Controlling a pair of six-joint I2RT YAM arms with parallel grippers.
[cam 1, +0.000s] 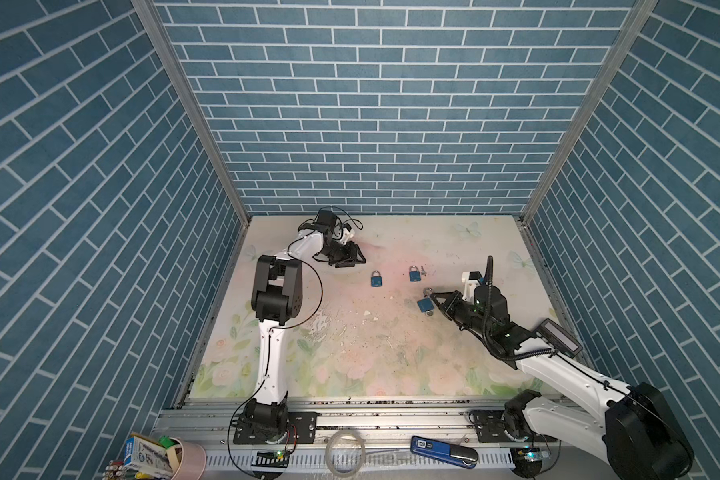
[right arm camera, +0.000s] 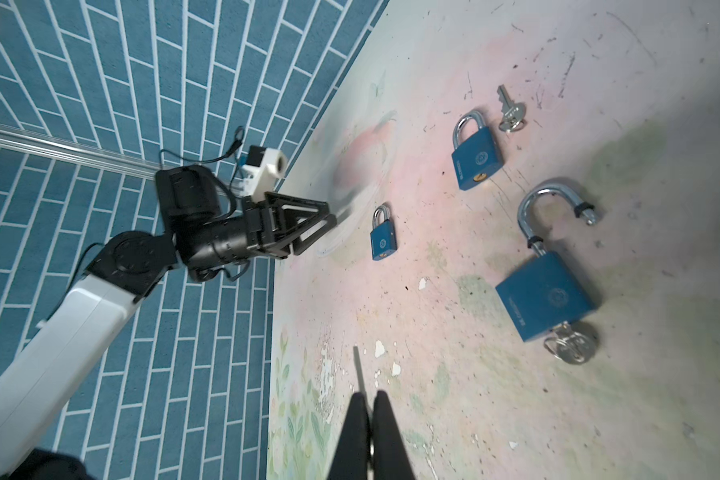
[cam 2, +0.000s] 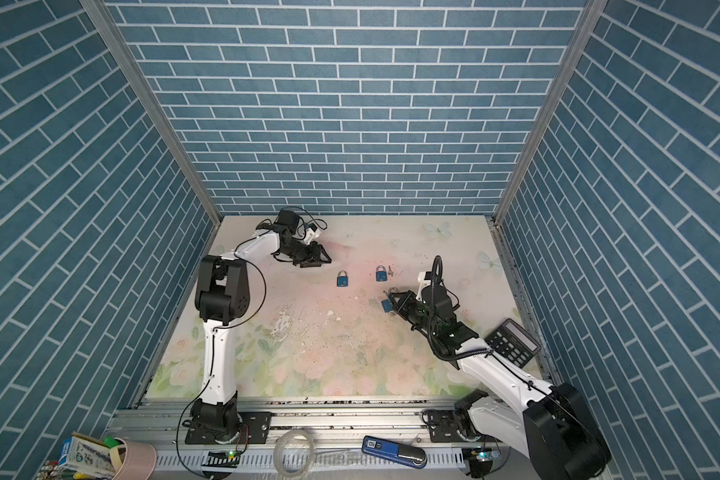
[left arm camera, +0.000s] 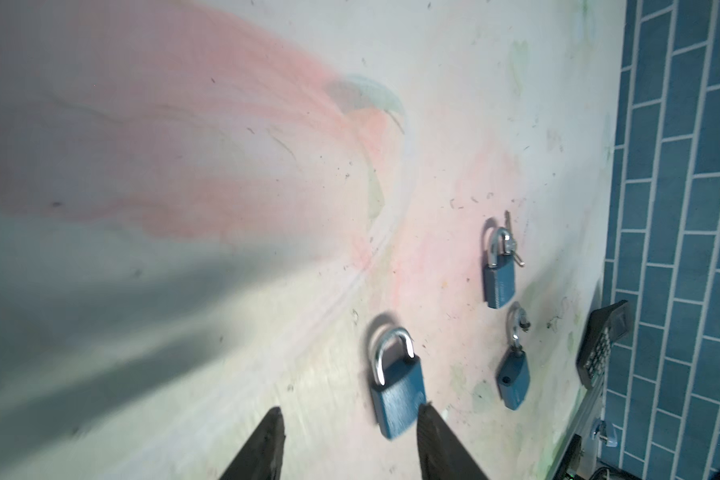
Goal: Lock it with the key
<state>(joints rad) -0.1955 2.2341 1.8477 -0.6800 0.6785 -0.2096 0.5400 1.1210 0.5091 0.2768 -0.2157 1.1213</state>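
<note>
Three blue padlocks lie on the floral mat. The left padlock (cam 1: 376, 279) (left arm camera: 398, 390) is closed; my left gripper (cam 1: 361, 260) (left arm camera: 350, 411) hovers just behind it, open and empty. The middle padlock (cam 1: 414, 274) (right arm camera: 476, 156) is closed, with a loose key (right arm camera: 510, 112) beside its shackle. The nearest padlock (cam 1: 424, 305) (right arm camera: 545, 295) has its shackle swung open and a ringed key (right arm camera: 570, 345) in its base. My right gripper (cam 1: 432, 294) (right arm camera: 368, 395) is beside it, shut on a thin key blade (right arm camera: 359, 370) seen edge on.
A black calculator (cam 2: 512, 340) lies at the mat's right edge beside my right arm. Blue brick walls close in the back and sides. On the front rail are a tape roll (cam 1: 345, 455), a blue case (cam 1: 441, 451) and a pink cup (cam 1: 184, 457).
</note>
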